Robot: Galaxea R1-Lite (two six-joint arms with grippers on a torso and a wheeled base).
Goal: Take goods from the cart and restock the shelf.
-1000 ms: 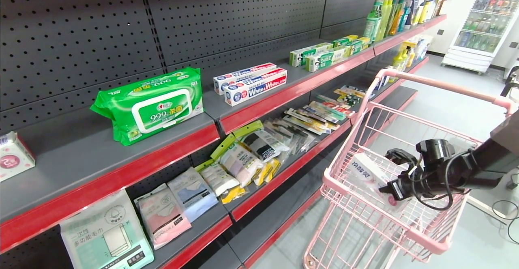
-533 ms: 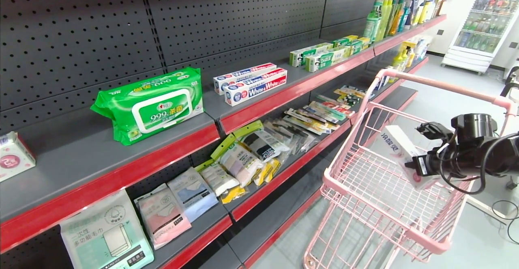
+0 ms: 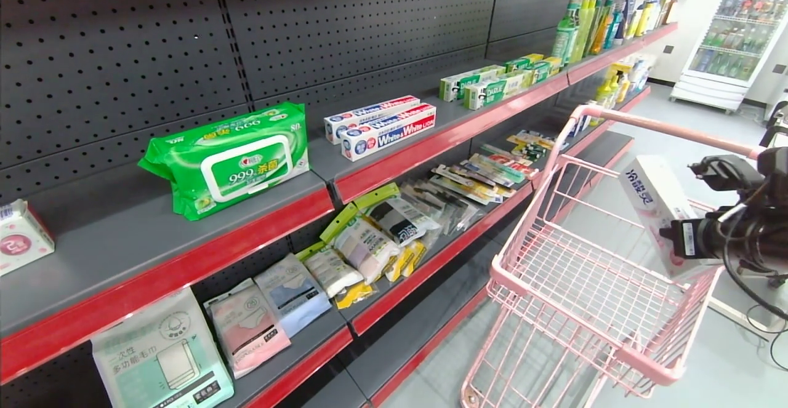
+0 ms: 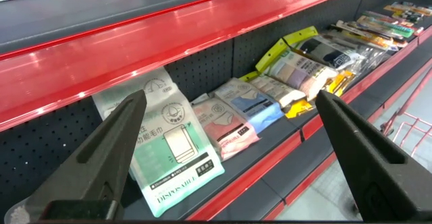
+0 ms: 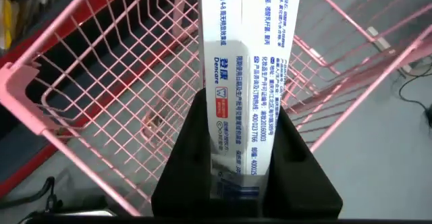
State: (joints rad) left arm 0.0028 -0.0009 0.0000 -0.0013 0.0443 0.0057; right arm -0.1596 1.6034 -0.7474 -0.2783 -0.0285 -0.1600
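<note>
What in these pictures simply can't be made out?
- Right wrist view: the white toothpaste box, lower end hidden inside the right end effector.
- Head view: the white-and-pink pack on the upper shelf, cut off by the left edge.
- Head view: the drinks in the far fridge, too small to identify.

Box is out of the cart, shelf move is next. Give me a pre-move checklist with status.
1. Right end effector shut on box: ok.
2. Box lifted above cart, not touching the wire: ok.
3. Grip sits near one end of box, long overhang; firm enough for a swing: cannot tell.
4. Bare spot on top shelf beside wipes: ok.
5. Left end effector open, by lower shelf, away from the box: ok.
</note>
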